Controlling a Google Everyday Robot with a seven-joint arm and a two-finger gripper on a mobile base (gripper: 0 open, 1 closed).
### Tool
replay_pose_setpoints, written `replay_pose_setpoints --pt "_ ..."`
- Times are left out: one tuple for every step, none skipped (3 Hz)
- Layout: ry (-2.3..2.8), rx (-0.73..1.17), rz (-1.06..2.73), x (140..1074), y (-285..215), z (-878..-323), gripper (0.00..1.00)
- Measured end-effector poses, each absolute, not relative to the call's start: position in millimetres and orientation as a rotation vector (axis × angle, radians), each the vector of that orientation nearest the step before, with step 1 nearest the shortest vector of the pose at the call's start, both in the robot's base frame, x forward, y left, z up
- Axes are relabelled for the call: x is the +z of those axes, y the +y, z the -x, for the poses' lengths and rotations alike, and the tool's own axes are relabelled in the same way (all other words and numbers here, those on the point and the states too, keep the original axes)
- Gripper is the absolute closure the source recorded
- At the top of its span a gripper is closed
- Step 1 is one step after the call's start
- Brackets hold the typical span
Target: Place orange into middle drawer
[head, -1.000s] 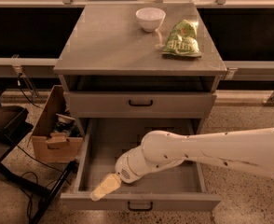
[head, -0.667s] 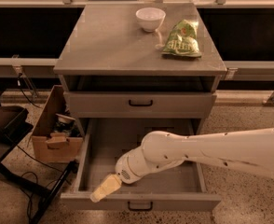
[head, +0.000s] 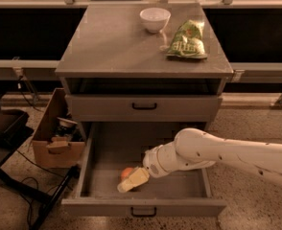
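Note:
The grey cabinet's bottommost drawer (head: 198, 176), the middle drawer of the task, is pulled out wide, with a small black handle (head: 143, 211) on its front. The orange (head: 126, 172) is small and round and lies on the drawer floor near the front left. My gripper (head: 130, 181) reaches down into the drawer from the right on a white arm (head: 217, 152). Its pale fingers (head: 134, 180) lie right beside the orange and partly cover it.
A closed drawer front (head: 144, 107) with a black handle sits directly above. On the cabinet top stand a white bowl (head: 155, 18) and a green chip bag (head: 188, 40). A cardboard box (head: 54, 133) with clutter stands on the floor at left, with cables and a dark stand nearby.
The orange now shows on the drawer floor beside the fingers; earlier it was not visible. The arm and gripper have moved to the right and farther into the drawer.

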State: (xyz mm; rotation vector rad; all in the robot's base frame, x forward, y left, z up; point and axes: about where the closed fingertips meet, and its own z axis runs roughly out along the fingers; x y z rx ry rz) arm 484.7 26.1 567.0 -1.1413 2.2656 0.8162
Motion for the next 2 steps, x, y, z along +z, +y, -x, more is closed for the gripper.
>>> replay_pose_setpoints --pt "2.257 0.722 1.136 598 -56 -492 0.00" --pt "2.290 0.605 1.161 648 -122 -509 0.00"
